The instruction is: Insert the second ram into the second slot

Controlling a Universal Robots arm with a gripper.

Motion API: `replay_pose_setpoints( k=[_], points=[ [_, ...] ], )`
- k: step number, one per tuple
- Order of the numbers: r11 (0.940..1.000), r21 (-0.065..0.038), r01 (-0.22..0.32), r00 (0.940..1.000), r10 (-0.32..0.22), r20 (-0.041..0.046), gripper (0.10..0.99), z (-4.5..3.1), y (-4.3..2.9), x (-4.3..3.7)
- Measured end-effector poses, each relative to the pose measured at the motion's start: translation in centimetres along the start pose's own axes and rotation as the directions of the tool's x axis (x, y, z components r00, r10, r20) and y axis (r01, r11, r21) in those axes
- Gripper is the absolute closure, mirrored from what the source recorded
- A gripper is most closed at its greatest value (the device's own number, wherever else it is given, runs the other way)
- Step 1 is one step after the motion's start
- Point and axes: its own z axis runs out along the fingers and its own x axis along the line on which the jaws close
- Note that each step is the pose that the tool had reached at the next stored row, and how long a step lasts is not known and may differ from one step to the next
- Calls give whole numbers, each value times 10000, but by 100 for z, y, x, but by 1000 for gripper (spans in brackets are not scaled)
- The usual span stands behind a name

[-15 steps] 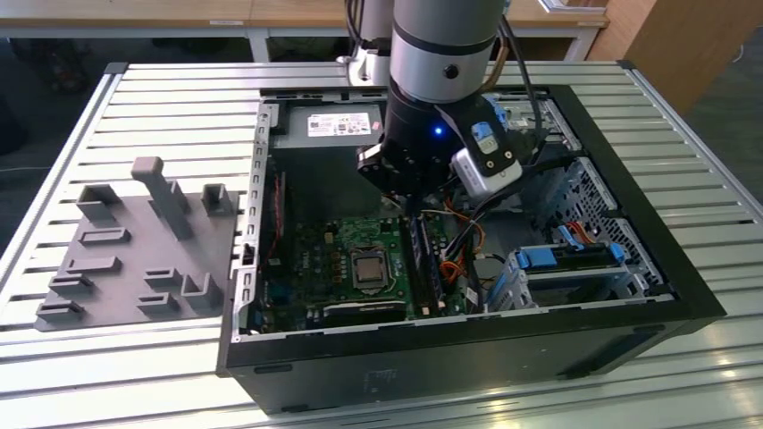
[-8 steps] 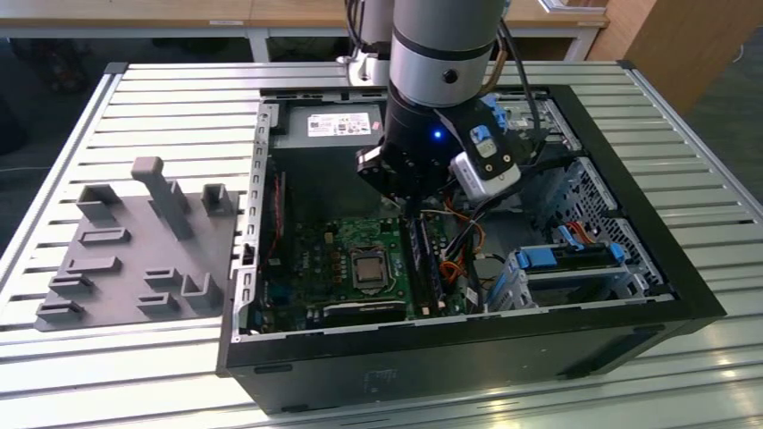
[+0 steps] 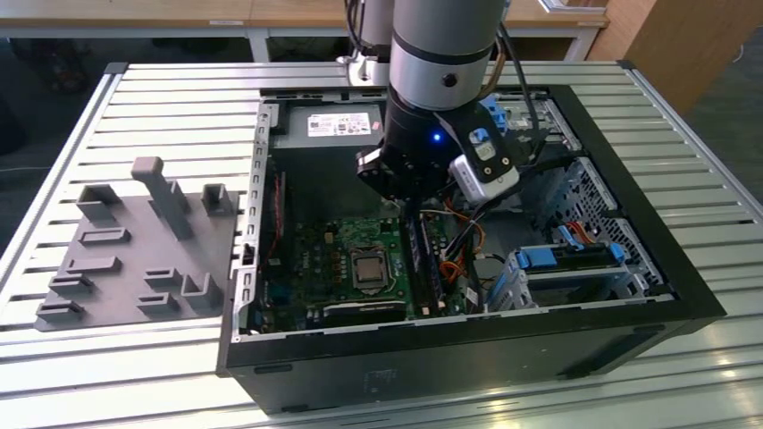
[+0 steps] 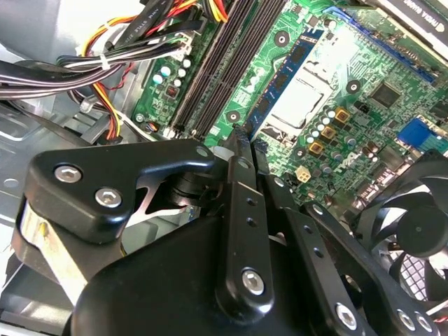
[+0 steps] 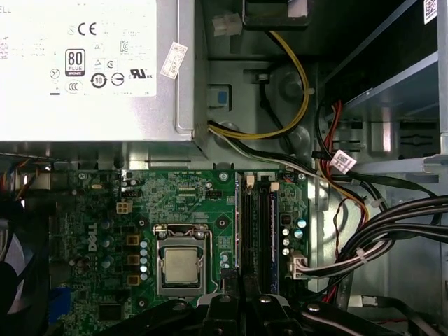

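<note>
Open black metal desktop computer case [image 3: 477,349] on slatted silver aluminium worktop [image 3: 167,107].
Inside: green motherboard [image 3: 316,255] with silver square processor [image 5: 180,266] in its socket; grey metal power supply box with white label [image 5: 77,70] at the case's far end; bright-blue plastic drive-bay clips [image 3: 555,259] on the exterior view's right; black, yellow and red cable bundle [image 5: 392,220] beside the board; black round fan [image 4: 420,231] at the board's edge. Grey plastic fixture plate with upright blocks [image 3: 131,241] lies on the worktop on the exterior view's left, just beside the case.
</note>
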Motion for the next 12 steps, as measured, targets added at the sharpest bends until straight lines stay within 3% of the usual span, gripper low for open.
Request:
replay_pose_setpoints(
  k=[12],
  points=[
    [10000,0,0,10000,0,-8,949,36,-1,0]
  ],
)
